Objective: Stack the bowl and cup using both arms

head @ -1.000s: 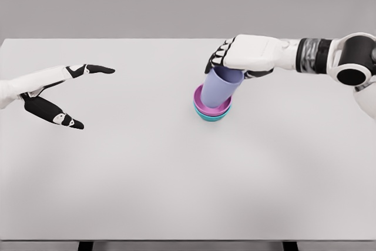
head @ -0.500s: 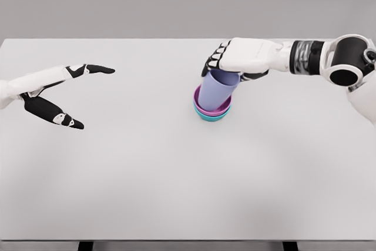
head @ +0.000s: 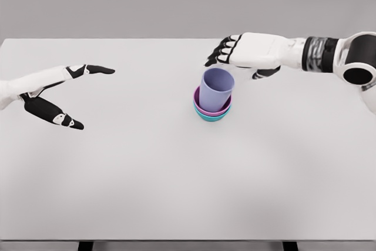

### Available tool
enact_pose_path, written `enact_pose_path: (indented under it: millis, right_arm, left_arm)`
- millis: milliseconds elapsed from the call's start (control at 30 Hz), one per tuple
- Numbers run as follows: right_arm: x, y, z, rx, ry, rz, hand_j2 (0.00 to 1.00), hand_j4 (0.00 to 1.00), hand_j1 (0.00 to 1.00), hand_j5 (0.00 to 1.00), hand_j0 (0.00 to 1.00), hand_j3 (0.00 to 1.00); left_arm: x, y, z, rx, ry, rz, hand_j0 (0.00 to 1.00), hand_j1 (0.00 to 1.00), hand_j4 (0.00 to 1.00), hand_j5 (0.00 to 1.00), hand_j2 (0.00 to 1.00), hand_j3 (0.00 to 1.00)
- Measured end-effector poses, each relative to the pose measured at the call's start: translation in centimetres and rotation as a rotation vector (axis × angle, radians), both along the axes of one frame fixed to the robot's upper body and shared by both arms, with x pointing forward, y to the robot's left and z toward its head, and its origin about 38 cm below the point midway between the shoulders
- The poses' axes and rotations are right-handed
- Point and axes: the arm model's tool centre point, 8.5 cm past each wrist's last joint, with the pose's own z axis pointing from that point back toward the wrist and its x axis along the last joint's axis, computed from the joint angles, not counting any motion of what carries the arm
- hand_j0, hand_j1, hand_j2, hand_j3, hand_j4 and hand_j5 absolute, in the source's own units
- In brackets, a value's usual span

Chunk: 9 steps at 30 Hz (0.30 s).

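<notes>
Lavender cup (head: 215,89) sits upright inside the pink bowl (head: 201,105), nested on a teal bowl (head: 211,116), mid-table (head: 176,174). Right robot hand (head: 238,52) hovers just beyond it, fingers loose, holding nothing. Left robot hand (head: 56,92) spread wide, far left.

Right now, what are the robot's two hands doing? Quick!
Left hand: open, holding nothing.
Right hand: open, above the purple cup, not touching it.

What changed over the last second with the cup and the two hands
The right hand let go of the purple cup and lifted up and away to the right, fingers open. The cup now stands free in the pink bowl, which is nested in the teal bowl. The left hand and both bowls stayed put.
</notes>
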Motion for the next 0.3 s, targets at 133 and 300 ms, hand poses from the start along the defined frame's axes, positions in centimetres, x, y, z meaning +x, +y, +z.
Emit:
enact_pose_path:
  millis: [133,300]
  right_arm:
    - [-0.8,-7.8,0.2,-0.038,0.006,-0.154,1.00,1.00,1.00,1.00,1.00,1.00]
    - [-1.8,-12.7,1.4,-0.055,0.001,-0.249,1.00,1.00,1.00,1.00,1.00,1.00]
  left_arm:
    - [0.1,0.4,-0.2,0.003,0.005,0.012,1.00,1.00,1.00,1.00,1.00,1.00]
    - [0.4,1.1,-0.5,0.008,0.015,0.038,1.00,1.00,1.00,1.00,1.00,1.00]
